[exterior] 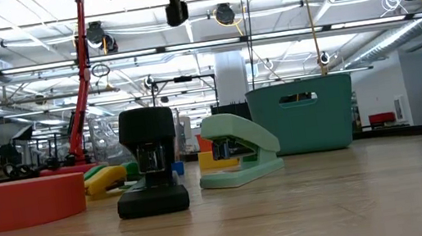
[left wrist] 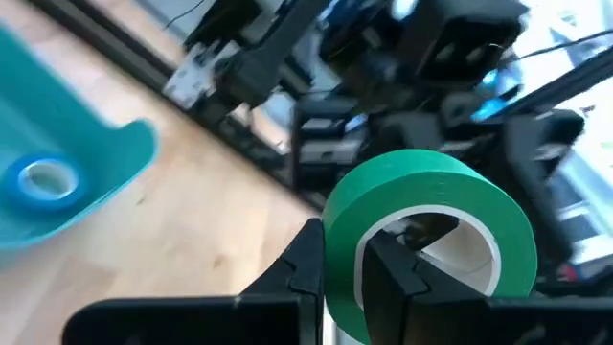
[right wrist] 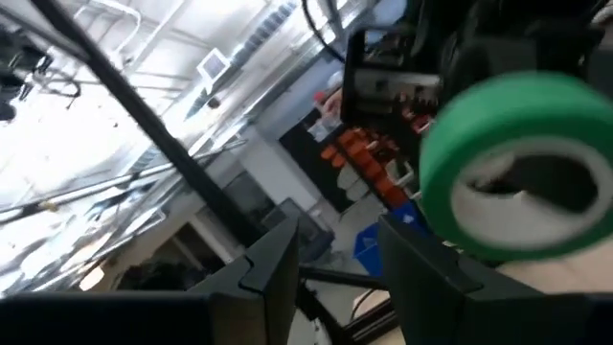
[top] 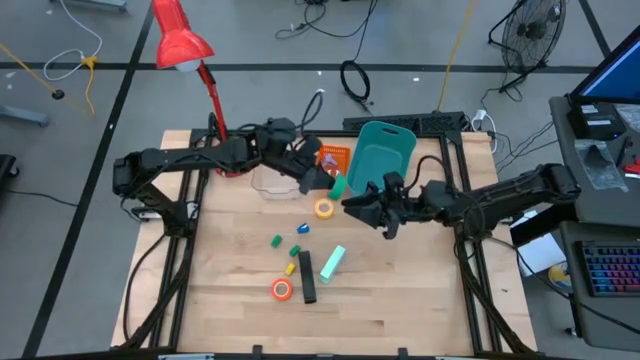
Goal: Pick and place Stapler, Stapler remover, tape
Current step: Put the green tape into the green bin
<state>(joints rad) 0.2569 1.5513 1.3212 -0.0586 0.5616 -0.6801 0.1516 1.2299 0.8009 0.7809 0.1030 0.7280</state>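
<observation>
1. The left gripper [top: 331, 184] is clamped on the green tape roll [left wrist: 431, 240], held in the air beside the teal bin [top: 381, 152].
2. The right gripper [top: 353, 205] faces it, fingers apart and holding nothing.
3. A blue tape roll [left wrist: 43, 182] lies inside the bin.
4. The yellow tape roll [top: 324, 208], orange tape roll [top: 282, 289], black stapler [top: 306, 277] and mint stapler [top: 332, 261] sit on the table [top: 420, 290].
</observation>
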